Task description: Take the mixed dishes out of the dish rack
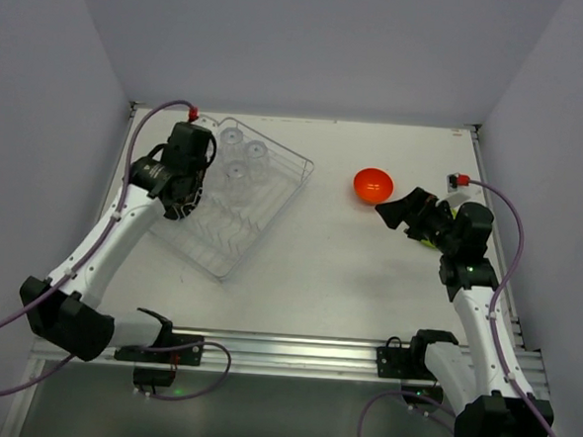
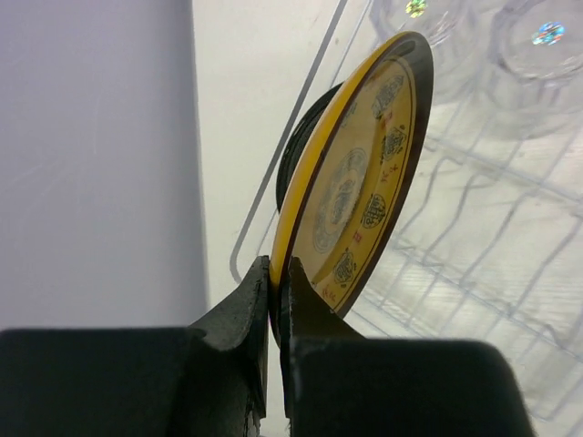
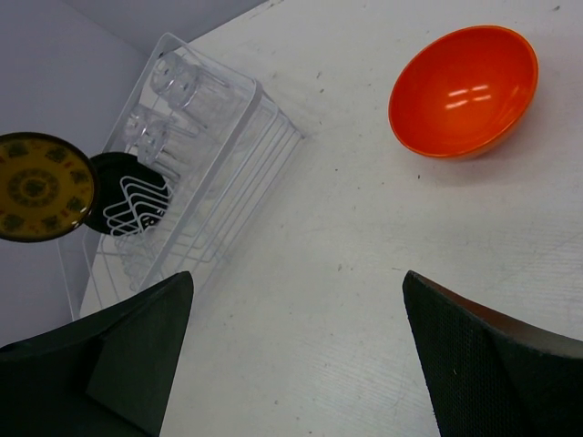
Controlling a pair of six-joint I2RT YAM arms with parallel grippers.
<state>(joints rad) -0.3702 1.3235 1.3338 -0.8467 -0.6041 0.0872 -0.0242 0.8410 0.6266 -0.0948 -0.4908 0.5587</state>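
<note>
The left hand point(image 2: 276, 275) is clenched on the rim of the plate point(image 2: 355, 182), gripping it on edge with the yellow, patterned face turned toward the dish rack's point(image 1: 262, 217) wires. It hangs over the rack's left side. A dark round shape point(image 3: 123, 187) sits just behind the plate; it may be a second dish, but the view is too poor to say. Clear tumblers point(image 1: 237, 171) stand in the rack's far end. The right hand point(image 1: 403, 208) is released, jaws wide apart and holding nothing, above the bench point(image 1: 348, 271). The orange bowl point(image 1: 373, 185) sits upright on the bench just beyond it, well apart from the rack.
</note>
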